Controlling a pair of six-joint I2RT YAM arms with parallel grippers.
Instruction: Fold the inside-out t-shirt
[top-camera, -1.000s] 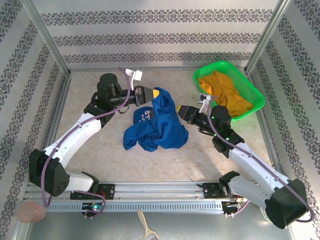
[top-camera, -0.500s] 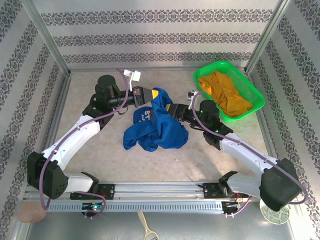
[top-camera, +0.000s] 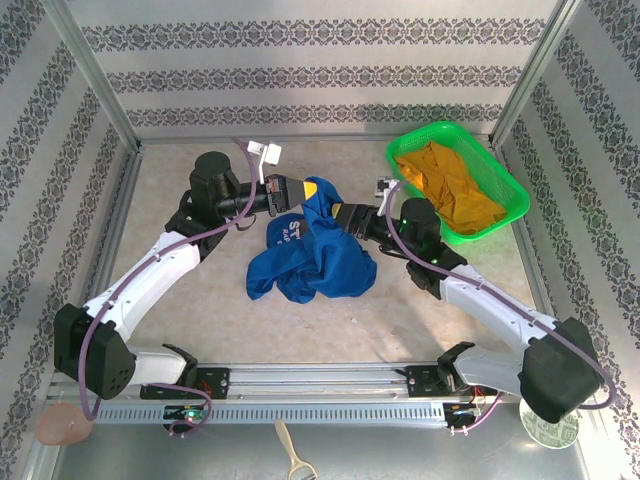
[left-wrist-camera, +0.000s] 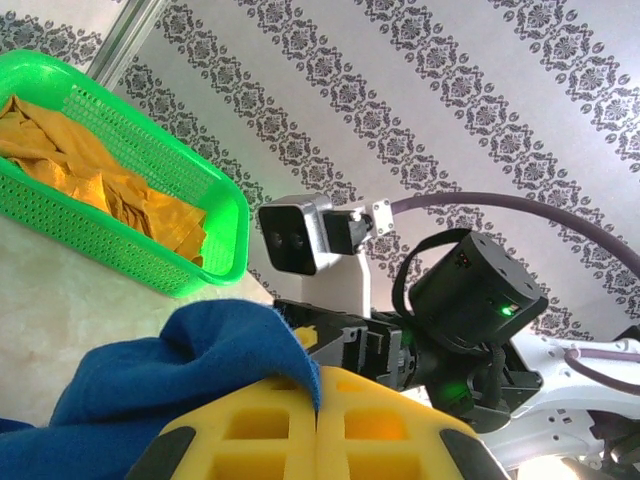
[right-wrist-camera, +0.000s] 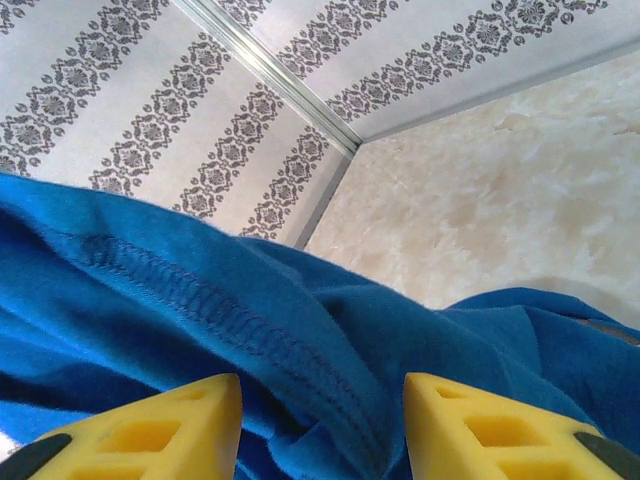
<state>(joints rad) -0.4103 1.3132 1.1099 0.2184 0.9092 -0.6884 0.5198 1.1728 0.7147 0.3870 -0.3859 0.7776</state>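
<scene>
The left gripper (top-camera: 312, 188) is seen pressed closed on a raised fold of the inside-out t-shirt (top-camera: 320, 260), with blue cloth pinched between its yellow fingers (left-wrist-camera: 250, 430). The shirt is bunched up at mid-table. Just to its right, the right gripper (top-camera: 340, 213) is held with its fingers parted, and a stitched seam is framed between them. Farther right, an orange garment (top-camera: 445, 185) is kept in a green basket (top-camera: 497, 215).
</scene>
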